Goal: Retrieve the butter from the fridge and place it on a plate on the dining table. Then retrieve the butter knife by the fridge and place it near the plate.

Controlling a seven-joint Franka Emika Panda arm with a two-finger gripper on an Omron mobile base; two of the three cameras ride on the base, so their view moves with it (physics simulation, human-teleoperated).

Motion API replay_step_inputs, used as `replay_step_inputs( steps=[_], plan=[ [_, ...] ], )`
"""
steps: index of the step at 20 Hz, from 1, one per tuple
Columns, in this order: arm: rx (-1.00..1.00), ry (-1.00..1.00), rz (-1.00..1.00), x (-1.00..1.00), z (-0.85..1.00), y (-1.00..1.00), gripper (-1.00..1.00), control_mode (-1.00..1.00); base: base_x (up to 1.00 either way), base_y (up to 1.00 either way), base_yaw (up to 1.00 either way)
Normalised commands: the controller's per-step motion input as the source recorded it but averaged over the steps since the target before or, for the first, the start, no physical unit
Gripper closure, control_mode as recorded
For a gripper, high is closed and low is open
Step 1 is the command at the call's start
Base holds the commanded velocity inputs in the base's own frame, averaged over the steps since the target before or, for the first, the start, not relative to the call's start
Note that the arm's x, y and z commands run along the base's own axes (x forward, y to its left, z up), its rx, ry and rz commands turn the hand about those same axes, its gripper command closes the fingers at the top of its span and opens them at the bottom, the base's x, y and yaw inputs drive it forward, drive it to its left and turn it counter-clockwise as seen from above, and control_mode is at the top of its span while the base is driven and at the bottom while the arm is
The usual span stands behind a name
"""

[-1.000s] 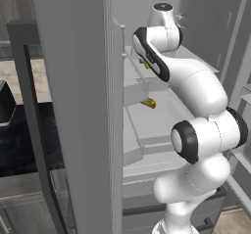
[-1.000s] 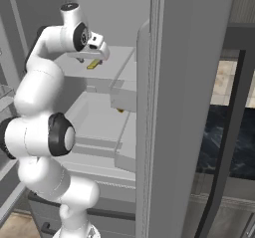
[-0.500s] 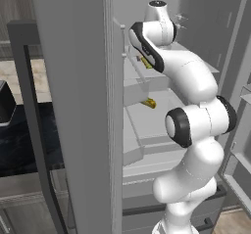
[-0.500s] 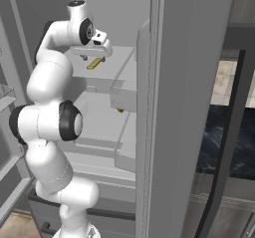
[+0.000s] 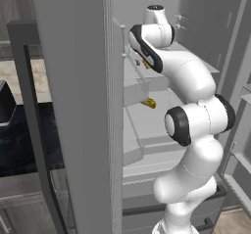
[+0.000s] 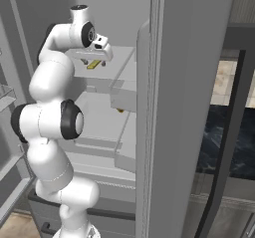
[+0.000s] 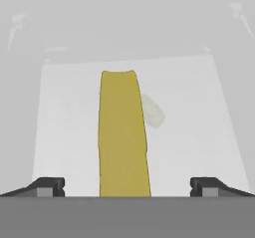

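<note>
A: Where does the gripper [image 7: 124, 184] stand?

B: Inside the open fridge [image 5: 78, 105], up at the top shelf [image 6: 107, 70]. Its two fingertips [image 7: 47, 186] sit wide apart, nothing between them touching either one. Not gripping anything.

A: And the butter [image 7: 123, 135]?

B: Lying flat on that top shelf, directly ahead of the gripper. In the hand view the yellow stick runs lengthwise away from the camera, centred in the gap between the fingertips, with clear space to each side. From the right base view it shows as a small yellow sliver [image 6: 93, 64] just under the hand; from the left base view only a bit of yellow [image 5: 147, 64] peeks out beside the wrist.

A: Contact with the butter?

B: Cannot tell how close the tips are in height; no squeeze visible.

A: Anything else near the butter?

B: A faint pale smudge [image 7: 152, 111] beside the butter's right side in the hand view: the item one shelf below, seen through the clear shelf. Too washed out to identify. One shelf below the butter there is a small yellow-brown item [image 5: 149, 103], too small to name.

A: Fridge doors?

B: Both swung open, arm [image 5: 191, 125] reaching in between them.
</note>
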Motion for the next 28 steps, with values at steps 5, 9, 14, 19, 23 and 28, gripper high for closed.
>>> replay_step_inputs(
  steps=[5,9,14,19,23,28],
  plan=[
    [0.00,0.05,0.00,0.00,-0.48,0.00,-1.00,-1.00,0.00,0.00,0.00],
    [0.01,0.05,0.00,0.00,-0.40,0.00,1.00,-1.00,0.00,0.00,0.00],
    [0.07,0.02,0.01,0.03,-0.39,-0.06,1.00,-1.00,0.00,0.00,0.00],
    [0.00,0.01,0.00,0.00,-0.34,0.08,1.00,-1.00,0.00,0.00,0.00],
    [0.00,0.03,0.00,0.00,-0.41,0.17,1.00,-1.00,0.00,0.00,0.00],
    [-0.05,0.00,0.00,0.00,-0.11,0.19,1.00,-1.00,0.00,0.00,0.00]
  ],
)
